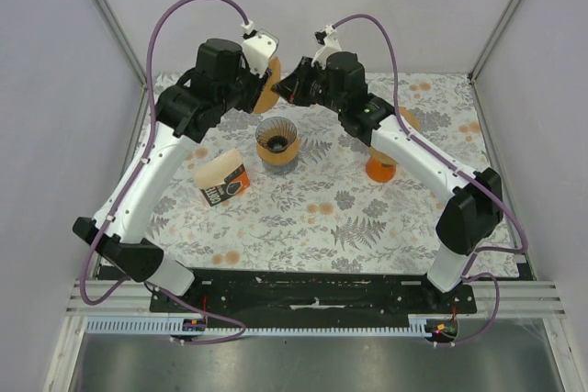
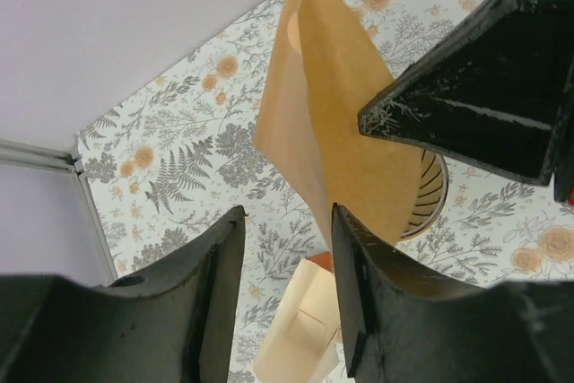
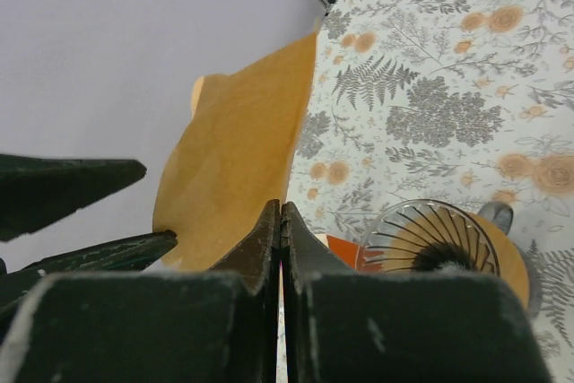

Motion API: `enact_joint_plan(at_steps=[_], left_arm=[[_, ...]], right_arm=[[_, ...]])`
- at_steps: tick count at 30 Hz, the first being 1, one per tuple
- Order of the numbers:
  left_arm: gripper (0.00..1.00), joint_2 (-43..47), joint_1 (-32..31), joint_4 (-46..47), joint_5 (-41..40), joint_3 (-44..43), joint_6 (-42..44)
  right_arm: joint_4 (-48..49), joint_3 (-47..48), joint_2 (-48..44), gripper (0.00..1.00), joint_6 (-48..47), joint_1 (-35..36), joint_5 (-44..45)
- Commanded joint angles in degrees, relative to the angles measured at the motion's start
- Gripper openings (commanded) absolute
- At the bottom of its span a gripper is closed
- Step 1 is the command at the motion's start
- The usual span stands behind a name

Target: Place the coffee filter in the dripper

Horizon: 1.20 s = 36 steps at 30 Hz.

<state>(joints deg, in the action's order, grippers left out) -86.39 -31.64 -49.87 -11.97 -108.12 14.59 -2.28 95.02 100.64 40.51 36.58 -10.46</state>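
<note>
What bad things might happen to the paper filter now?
1. The right gripper pinches the filter only near one edge, and the left gripper is open. The thin paper might slip out or tear.
2. The filter looks only partly open, so it might lie across the dripper instead of sitting inside.

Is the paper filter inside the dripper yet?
Out, not in yet. The coffee filter is up in the air, pinched by the right gripper. The dripper stands apart on the table with no paper in its clear ribbed cone.
</note>
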Motion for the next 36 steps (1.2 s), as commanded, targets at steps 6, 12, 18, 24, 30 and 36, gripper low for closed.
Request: enact_joint_plan(at_steps=[6, 12, 18, 24, 30, 36], left_arm=[[0.66, -2.91, -0.27, 4.86, 0.98, 0.45, -0.88], [0.6, -4.4, -0.18, 6.62, 0.1, 1.06, -0.44], [0.02, -3.17, -0.09, 8.91, -3.32, 3.61, -0.79], [0.02, -3.17, -0.18, 8.03, 0.01, 2.12, -2.54], [0.02, -2.82, -0.18, 6.63, 4.23, 0.36, -4.31], [0.02, -2.73, -0.27, 6.97, 2.66, 0.1, -5.01]], right_arm=[[-7.73, 6.75, -3.35, 0.0, -13.61, 3.06, 6.94], [-9.84, 8.69, -3.08, 0.0, -17.39, 4.38, 8.88], [-10.02, 6.59, -4.49, 0.0, -19.59, 3.94, 13.44], [-7.38, 7.98, -2.13, 0.36, -17.84, 4.46, 10.72], [-7.56, 10.01, 1.13, 0.4, -17.49, 4.82, 10.72], [-7.64, 9.75, 2.19, 0.39, -16.61, 4.82, 11.95]])
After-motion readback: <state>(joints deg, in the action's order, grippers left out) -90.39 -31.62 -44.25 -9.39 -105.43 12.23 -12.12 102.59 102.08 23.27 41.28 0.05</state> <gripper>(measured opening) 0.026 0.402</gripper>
